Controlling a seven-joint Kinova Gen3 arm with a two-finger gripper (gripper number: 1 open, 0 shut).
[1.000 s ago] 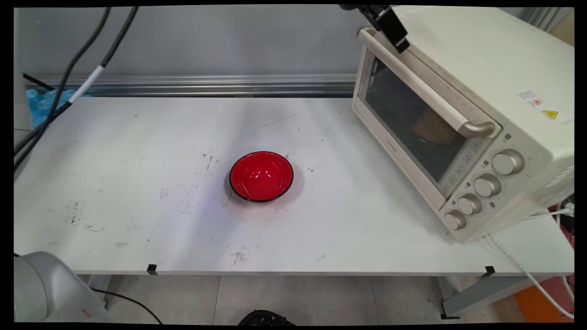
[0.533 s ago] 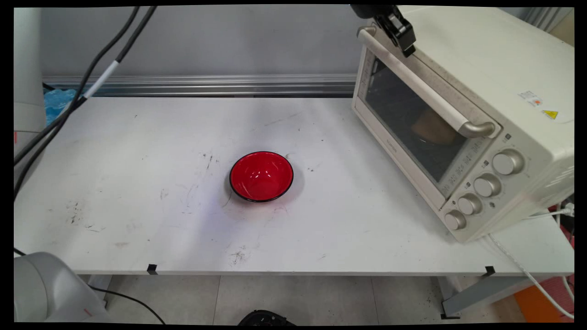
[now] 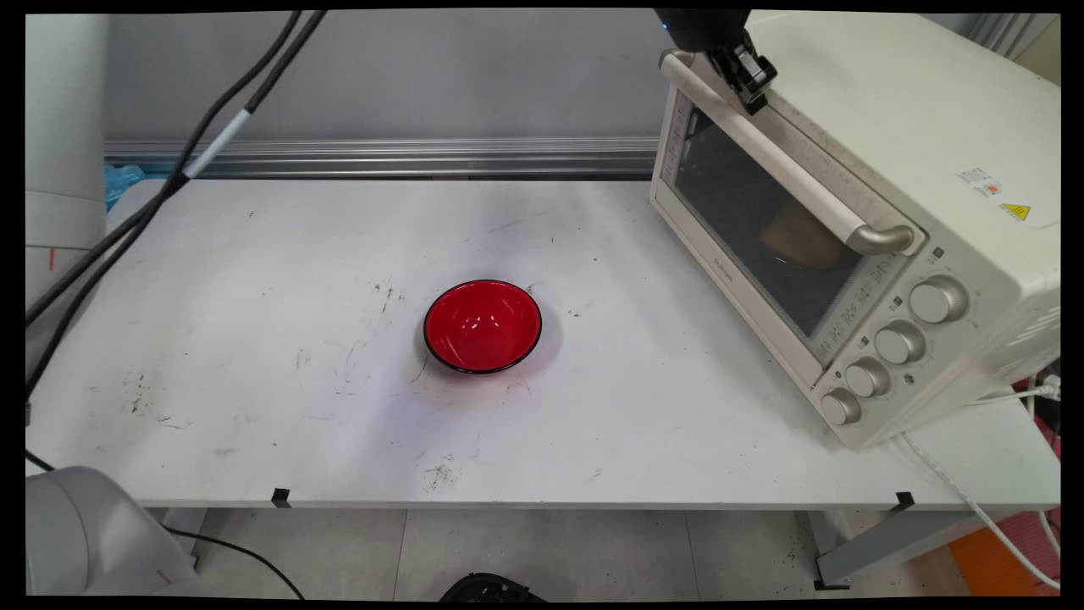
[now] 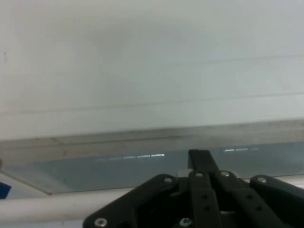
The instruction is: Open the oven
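Note:
A cream toaster oven [image 3: 889,110] stands on the right of the white table [image 3: 254,339], its glass door [image 3: 745,220] closed. Something brown lies behind the glass. My black gripper [image 3: 752,89] hangs from the top edge of the main view, shut, with its tip at the far end of the oven's handle bar [image 3: 788,174], close to the door's top edge. In the hand view the gripper [image 4: 199,156] points at the oven's pale top, with the handle bar [image 4: 47,206] crossing below left and the door glass [image 4: 95,166] behind it. Nothing is held.
A red bowl [image 3: 483,326] with a black rim sits empty at the table's middle. Several knobs [image 3: 898,343] run down the oven's front right. Black cables [image 3: 169,178] hang across the upper left. A white cord [image 3: 974,508] trails off the oven's right side.
The gripper has moved down and a little to the right, closing in on the far end of the oven's handle. The cables have swung right. Bowl and oven are unmoved.

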